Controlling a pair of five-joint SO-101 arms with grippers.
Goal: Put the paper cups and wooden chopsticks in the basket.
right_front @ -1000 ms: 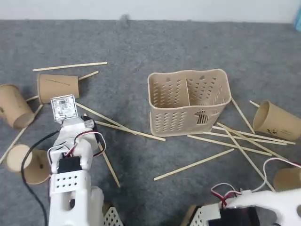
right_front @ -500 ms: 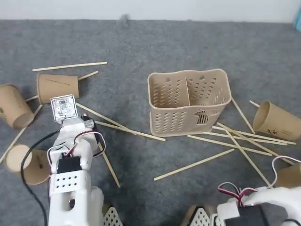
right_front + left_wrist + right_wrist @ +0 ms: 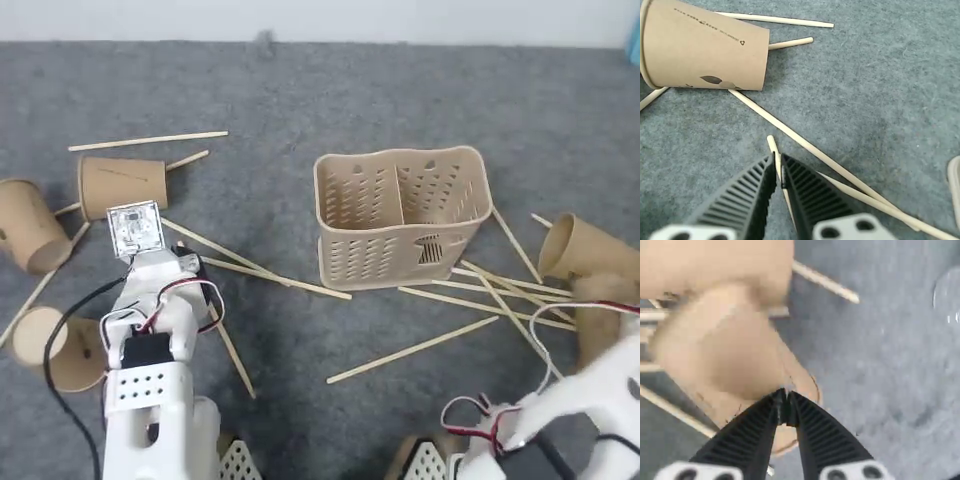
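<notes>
Overhead and wrist views of two robot arms at a grey worktop [image 3: 300, 90] strewn with paper cups and wooden chopsticks. The right gripper [image 3: 785, 409] has its fingers pressed together on the wall of a paper cup [image 3: 725, 355]. From above, that cup [image 3: 600, 315] sits at the right edge, near the front and well apart from the basket [image 3: 380, 255]. The step in hand is probably moving this cup a short way across the worktop. To do it well, the pinch must stay firm without crushing the thin paper. The cup should travel high enough to clear the other cup and be let go only once it is down on the worktop. The left gripper [image 3: 778, 172] has its fingers closed, empty, above a chopstick [image 3: 772, 144] near one end. That stick would best wait until the cup is set down. The held cup is plain tan paper, light and easily dented, and it is too blurred in the wrist view to tell which end is gripped. Another cup [image 3: 580, 250] lies on its side just beside it, and three more [image 3: 125, 185] [image 3: 28, 225] [image 3: 50, 348] lie at the far left. The basket is beige perforated plastic, upright at the centre.
</notes>
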